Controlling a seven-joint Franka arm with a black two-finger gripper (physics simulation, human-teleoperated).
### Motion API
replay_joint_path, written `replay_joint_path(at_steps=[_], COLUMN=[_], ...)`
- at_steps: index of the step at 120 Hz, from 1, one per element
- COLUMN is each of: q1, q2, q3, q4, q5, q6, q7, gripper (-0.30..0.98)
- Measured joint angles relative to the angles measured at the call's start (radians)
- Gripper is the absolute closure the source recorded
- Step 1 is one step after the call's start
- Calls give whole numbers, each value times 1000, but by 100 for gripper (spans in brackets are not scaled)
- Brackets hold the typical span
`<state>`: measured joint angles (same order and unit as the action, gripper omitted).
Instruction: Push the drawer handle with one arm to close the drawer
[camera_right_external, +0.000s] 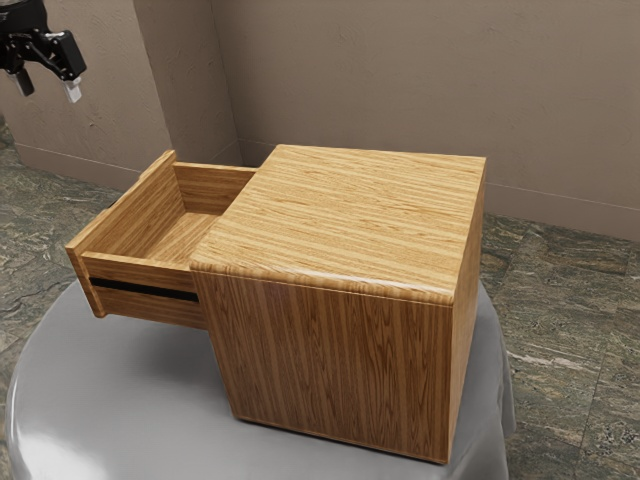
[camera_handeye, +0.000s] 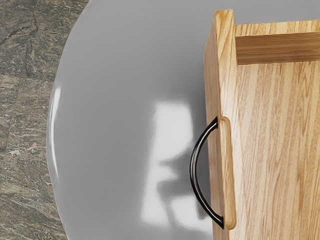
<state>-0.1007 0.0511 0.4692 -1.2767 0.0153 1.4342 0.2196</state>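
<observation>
My jaws look apart, empty; rigid drawer (camera_right_external: 130, 205) should slide easily, push handle (camera_handeye: 192, 170) mid-arc from desk (camera_handeye: 60, 125) edge.

Honey-brown wood grain over glossy grey.
In the exterior view: streaked cabinet (camera_right_external: 350, 200); matching drawer (camera_right_external: 132, 208) at nine o'clock, black strip (camera_right_external: 145, 289), black handle (camera_handeye: 192, 167); grey surface (camera_right_external: 60, 400); taupe wall (camera_right_external: 400, 70), twelve; veined grey-green floor (camera_right_external: 560, 330), four; black tool (camera_right_external: 49, 88), ten.

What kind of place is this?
Probably a room indoors, though I can't tell which sort. It has bare brown plaster walls, a mottled grey-green stone-look floor and a rounded table draped in shiny grey cloth.
</observation>
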Motion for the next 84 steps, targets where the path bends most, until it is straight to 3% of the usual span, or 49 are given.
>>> replay_joint_path(at_steps=[20, 35, 49, 57, 67, 76, 84], q1=[-1, -43, -58, -74, -86, 54, 157], q2=[-3, -111, -132, -170, -337, -529, -601], q3=[-2, -14, 14, 16, -11, -111, -146], q4=[5, 171, 165, 50, -315, -664, -827], q5=[0, 1, -7, -9, -1, 29, 59], q6=[-1, -12, -22, -51, -19, 57, 115], q7=[2, 3, 4, 4, 0, -9, -17], gripper=[2, 2, 2, 2, 2, 2, 2])
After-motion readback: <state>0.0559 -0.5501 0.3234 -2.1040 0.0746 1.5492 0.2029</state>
